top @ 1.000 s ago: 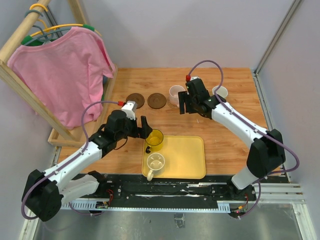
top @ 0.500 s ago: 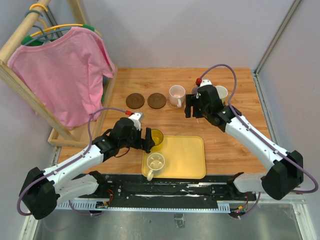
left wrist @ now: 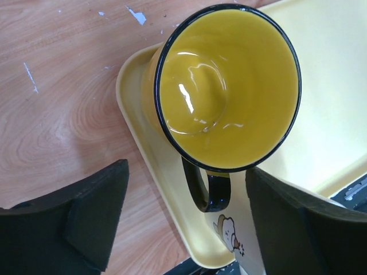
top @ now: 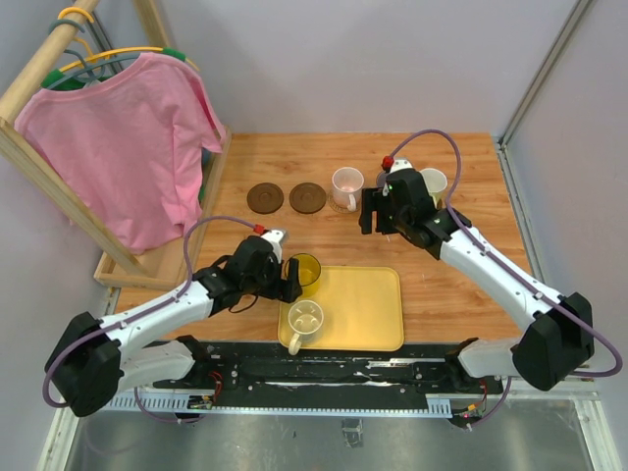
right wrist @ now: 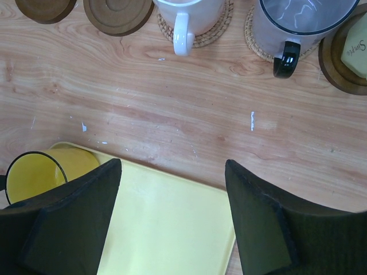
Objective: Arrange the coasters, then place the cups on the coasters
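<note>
A yellow cup with a black handle stands at the left end of the yellow tray. My left gripper is open, one finger on each side of that handle without touching it. A cream cup stands on the tray beside it. At the back, two dark brown coasters lie bare. A pinkish white cup and a purple-grey cup each stand on a tan coaster. A pale cup stands on a dark coaster. My right gripper hangs open and empty in front of them.
A wooden rack with a pink shirt on a hanger stands along the table's left side. A metal frame post rises at the back right corner. The tray's rim lies under my left gripper.
My left gripper moved nearer and lower, down to the yellow cup's handle, and its jaws narrowed a little. My right arm drew back from the pinkish white cup.
</note>
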Controlling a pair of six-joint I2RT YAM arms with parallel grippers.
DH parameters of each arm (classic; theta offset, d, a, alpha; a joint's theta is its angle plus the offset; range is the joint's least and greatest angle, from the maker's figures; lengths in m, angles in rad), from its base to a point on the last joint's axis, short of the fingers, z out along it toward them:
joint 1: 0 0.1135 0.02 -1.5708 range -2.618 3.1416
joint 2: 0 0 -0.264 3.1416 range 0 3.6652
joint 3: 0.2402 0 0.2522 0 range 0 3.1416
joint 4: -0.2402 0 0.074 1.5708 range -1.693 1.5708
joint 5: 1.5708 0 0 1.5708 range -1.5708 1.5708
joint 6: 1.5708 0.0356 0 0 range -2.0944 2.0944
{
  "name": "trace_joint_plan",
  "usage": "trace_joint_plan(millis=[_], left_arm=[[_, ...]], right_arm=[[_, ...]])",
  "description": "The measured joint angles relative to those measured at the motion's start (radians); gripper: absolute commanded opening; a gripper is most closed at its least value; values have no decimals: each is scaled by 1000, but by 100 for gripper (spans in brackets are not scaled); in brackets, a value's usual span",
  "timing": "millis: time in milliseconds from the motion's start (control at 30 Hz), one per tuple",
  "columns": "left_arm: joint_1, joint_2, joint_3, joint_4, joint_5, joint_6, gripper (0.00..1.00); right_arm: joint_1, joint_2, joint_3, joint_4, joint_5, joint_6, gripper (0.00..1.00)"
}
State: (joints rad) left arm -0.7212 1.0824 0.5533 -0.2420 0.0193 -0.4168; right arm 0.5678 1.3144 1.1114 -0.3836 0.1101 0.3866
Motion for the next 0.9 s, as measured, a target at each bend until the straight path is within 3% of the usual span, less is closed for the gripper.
trace_joint_plan(millis=[133,267,433,567,633,700,733,900], left_arm=[[-6,14,-6,4,1,-5,65],[-11,20,-8,11,6,-3,61],[-15,33,-8,24,20,-3,45],[-18,41,-10,36,37,0,40],[-22,47,-11,42,43,1,26],[-26,55,-11,50,51,1,4],[-29,58,-11,56,58,7,1],[-44,61,-11,70,60,16,1]], right_arm=[[0,11,0,4,-13,2,74],[0,16,0,11,-18,2,75],[0,16,0,13,-22,2,75],[0,15,0,14,-22,2,75],[0,15,0,18,-22,2,75],[0,15,0,21,-22,2,75],[0,15,0,21,-23,2,75],[0,10,-6,21,-24,2,75]])
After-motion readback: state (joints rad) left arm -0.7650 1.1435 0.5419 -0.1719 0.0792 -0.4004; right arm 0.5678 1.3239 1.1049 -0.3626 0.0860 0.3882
